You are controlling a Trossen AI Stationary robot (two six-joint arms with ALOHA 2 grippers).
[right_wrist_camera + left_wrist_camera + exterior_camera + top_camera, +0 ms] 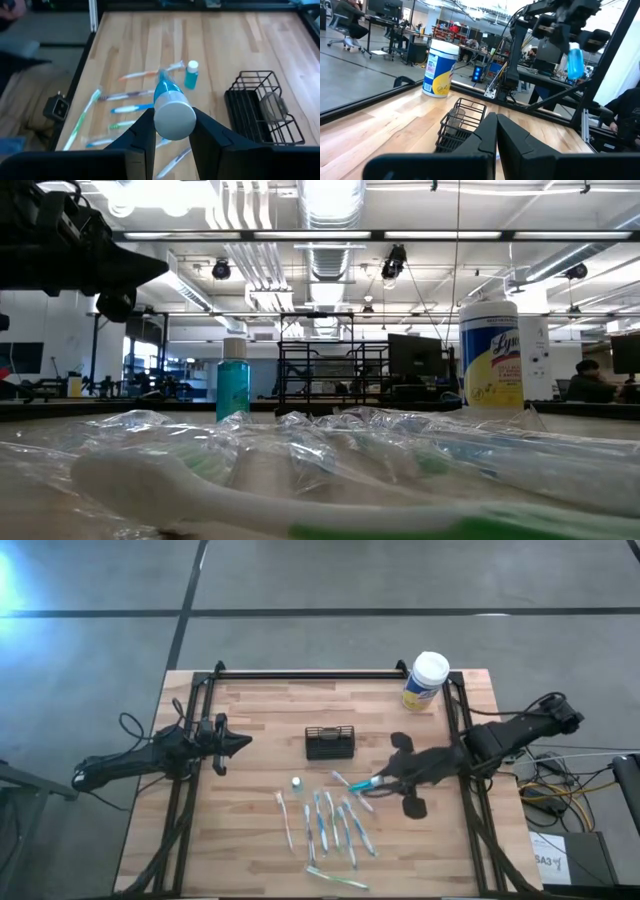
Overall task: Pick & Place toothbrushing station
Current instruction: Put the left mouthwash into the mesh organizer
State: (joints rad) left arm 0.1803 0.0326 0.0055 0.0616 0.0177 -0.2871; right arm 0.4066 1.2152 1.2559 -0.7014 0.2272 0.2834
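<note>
The black wire caddy (pixel 330 742) stands on the wooden table's middle; it also shows in the left wrist view (pixel 460 125) and the right wrist view (pixel 260 107). My right gripper (pixel 385 780) hovers right of the caddy, shut on a blue bottle with a white cap (pixel 167 100). My left gripper (pixel 238 743) is shut and empty, left of the caddy, pointing at it (pixel 496 131). A small teal bottle (pixel 297 783) stands upright near the caddy's front. Several wrapped toothbrushes (pixel 330 825) lie flat toward the near edge. My right gripper pinches the blue bottle at its white cap end (pixel 174 120) between the two fingers (pixel 145 130). The fingers come from the table's right, slanting down. The bottle lies along them, its blue body sticking out past the fingertips. It is lifted clear of the table (pixel 575 60).
A yellow canister with a white lid (pixel 428 680) stands at the far right corner. A black frame rail (pixel 310 673) runs along the far edge and down both sides. Bare wood (pixel 260 705) lies between the caddy and the far rail.
</note>
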